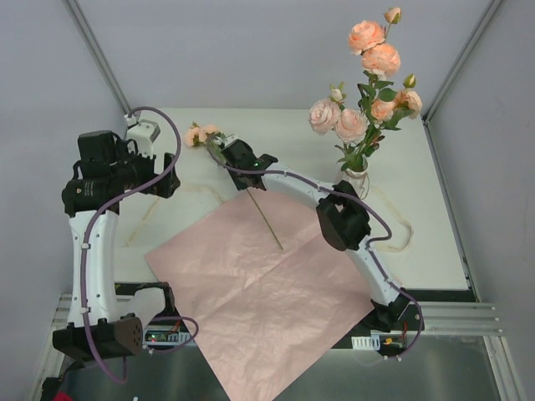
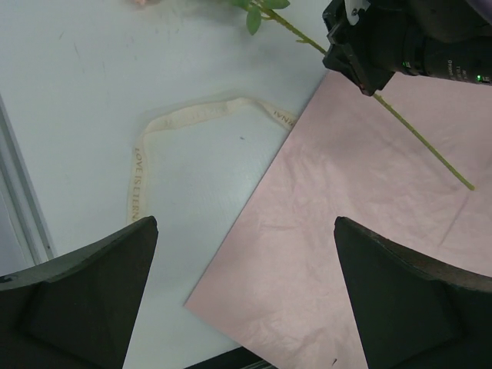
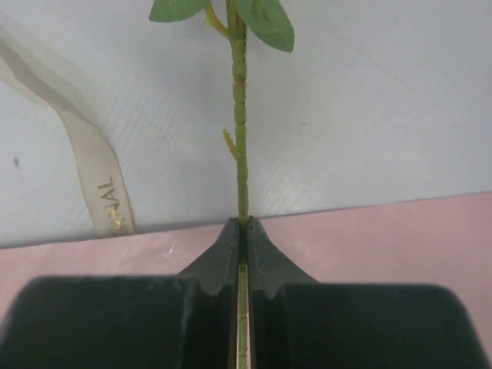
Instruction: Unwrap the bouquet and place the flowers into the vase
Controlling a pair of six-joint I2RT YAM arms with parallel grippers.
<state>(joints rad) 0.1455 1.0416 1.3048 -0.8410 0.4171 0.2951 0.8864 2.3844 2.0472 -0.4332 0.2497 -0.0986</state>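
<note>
Flowers: most upright in vase, far right of table. One rose lies flat, far centre-left. Bloom points far-left, stem runs diagonally near-right, cut end on pink paper. Right gripper pinched tight on stem just below lowest leaves, stem in line with fingers. Vase lies right of grip, well apart; right arm nearer. Left gripper spread wide, empty, above ribbon and paper edge. Likely next: lift, tip cut end down toward vase mouth.

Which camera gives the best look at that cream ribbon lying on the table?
The left wrist view: the ribbon shows as a loop with lettering. The right wrist view catches only a short piece of it; from the top it is barely visible.
</note>
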